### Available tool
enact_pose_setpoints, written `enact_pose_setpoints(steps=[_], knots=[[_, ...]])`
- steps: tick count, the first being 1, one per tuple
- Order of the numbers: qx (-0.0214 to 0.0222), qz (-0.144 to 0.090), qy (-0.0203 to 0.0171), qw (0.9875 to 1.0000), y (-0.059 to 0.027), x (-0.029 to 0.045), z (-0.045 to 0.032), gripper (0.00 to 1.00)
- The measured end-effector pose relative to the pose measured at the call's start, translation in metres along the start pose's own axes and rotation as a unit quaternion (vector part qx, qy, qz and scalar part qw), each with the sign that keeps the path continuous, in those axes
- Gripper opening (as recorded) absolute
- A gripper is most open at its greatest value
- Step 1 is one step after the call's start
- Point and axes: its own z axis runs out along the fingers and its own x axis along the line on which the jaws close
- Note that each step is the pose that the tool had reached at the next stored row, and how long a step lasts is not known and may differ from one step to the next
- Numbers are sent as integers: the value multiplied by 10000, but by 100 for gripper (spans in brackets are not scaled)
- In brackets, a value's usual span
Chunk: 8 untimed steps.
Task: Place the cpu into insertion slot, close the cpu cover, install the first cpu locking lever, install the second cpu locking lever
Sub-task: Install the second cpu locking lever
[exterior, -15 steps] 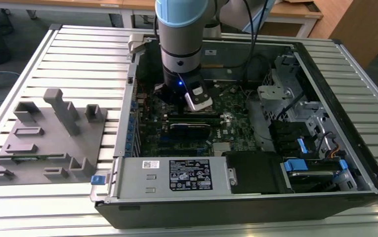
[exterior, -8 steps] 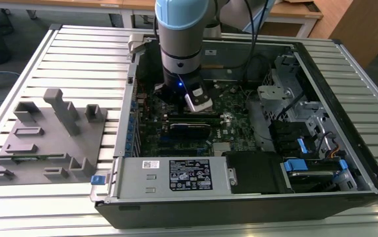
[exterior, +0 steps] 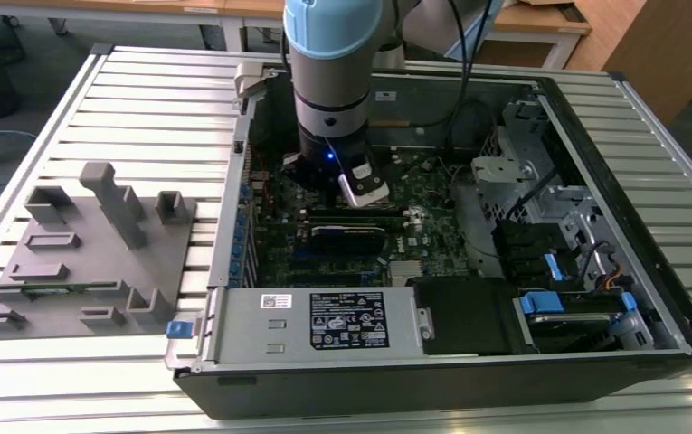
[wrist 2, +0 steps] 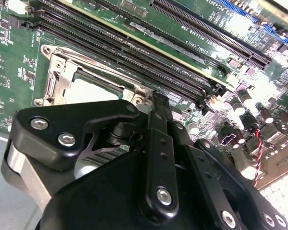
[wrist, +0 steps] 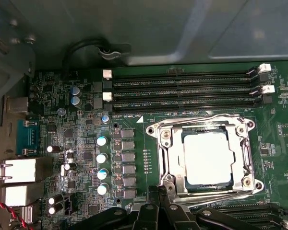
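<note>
The cpu (wrist: 207, 158) lies flat in the insertion slot on the green motherboard, its top washed pale by glare. The cpu cover (wrist: 170, 158), a dull-metal frame, lies down around it. One thin wire lever (wrist: 201, 119) runs along one side of the frame and a second lever (wrist: 216, 193) runs along the opposite side; whether they are latched I cannot tell. My gripper (wrist: 165, 206) hangs just above the socket's edge, its black linkage close to a frame corner (wrist 2: 137, 98). In the exterior view the gripper (exterior: 358, 185) is low inside the open computer case.
Memory slots (wrist: 182, 88) run beside the socket, with a row of capacitors (wrist: 102, 158) and rear ports (wrist: 19, 172) nearby. The case holds a power supply (exterior: 321, 321) and a drive cage (exterior: 526, 181). A grey fixture block (exterior: 80, 253) stands at the exterior view's left.
</note>
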Motion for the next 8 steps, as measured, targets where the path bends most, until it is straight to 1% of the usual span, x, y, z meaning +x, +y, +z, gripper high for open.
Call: enact_pose_setpoints(steps=[3,8], knots=[[0,0,0,10000,1,0,-14,11],[-1,0,0,10000,15,-4,-89,11]])
